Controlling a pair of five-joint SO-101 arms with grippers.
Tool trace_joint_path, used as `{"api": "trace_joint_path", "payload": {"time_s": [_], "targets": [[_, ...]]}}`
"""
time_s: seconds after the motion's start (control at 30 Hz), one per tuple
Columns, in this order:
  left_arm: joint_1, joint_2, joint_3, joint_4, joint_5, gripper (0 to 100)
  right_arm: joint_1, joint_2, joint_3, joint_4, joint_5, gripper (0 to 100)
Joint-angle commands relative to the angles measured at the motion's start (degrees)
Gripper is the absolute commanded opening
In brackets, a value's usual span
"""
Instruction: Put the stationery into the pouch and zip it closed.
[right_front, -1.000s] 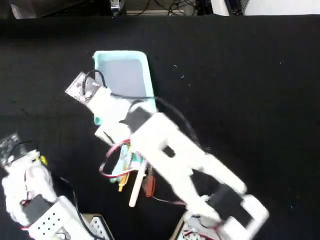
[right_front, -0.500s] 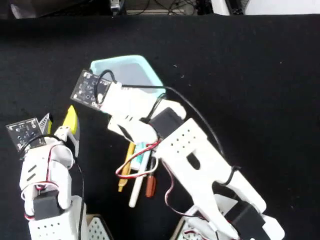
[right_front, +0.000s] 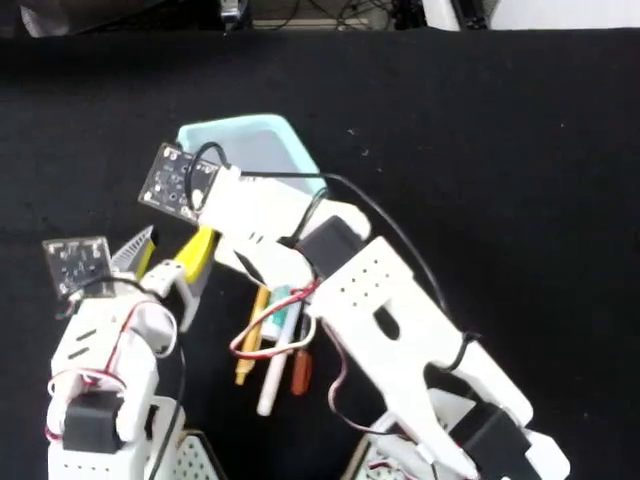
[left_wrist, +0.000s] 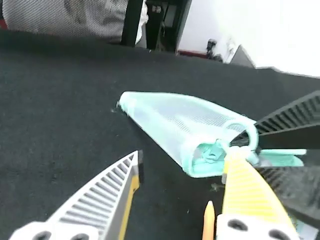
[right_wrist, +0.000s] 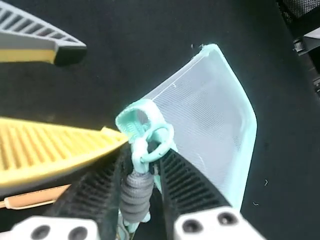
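The stationery (right_front: 275, 345) lies on the bench (right_front: 500, 150) beside the pouch (right_front: 255, 140); loading and zipping are judged outstanding. Jaws of right gripper (right_wrist: 145, 155) pinch the pouch's zip end; those of left gripper (right_front: 178, 240) are spread beside it.

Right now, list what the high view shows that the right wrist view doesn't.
High view adds the white pen and brown pen, lying side by side. Right wrist view adds the zipper pull, clamped in the right gripper. Both share the teal mesh pouch and the open left gripper beside it.
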Motion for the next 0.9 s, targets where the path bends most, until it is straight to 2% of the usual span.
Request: {"api": "trace_joint_path", "payload": {"time_s": [0.0,0.1,0.37,0.6,0.67,0.77,0.87], "targets": [[-1.71,4.48,-2.07,-4.31,0.09,28,-0.97,-2.59,-0.4,-1.41,0.0,1.2],[-4.26,7.91,-1.19,-8.88,0.0,28,-0.97,-2.68,-0.4,-1.23,-0.09,1.2],[-4.7,17.14,-0.13,-14.86,-2.46,28,-0.97,-2.95,-0.48,-1.23,-0.09,1.2],[-4.7,19.78,-1.19,-15.82,-2.64,28,-0.79,-2.95,-0.48,-1.14,-0.09,1.2],[-4.7,19.78,-1.36,-15.65,-2.81,24,-0.62,-2.95,-0.31,-0.97,-0.09,1.2],[-4.88,19.78,-1.63,-15.38,-2.99,10,0.0,-2.95,-0.13,-0.88,-0.09,1.2],[-4.88,19.78,-3.12,-12.92,-7.47,3,1.93,-3.03,-0.4,-1.14,-0.09,1.2]]}}
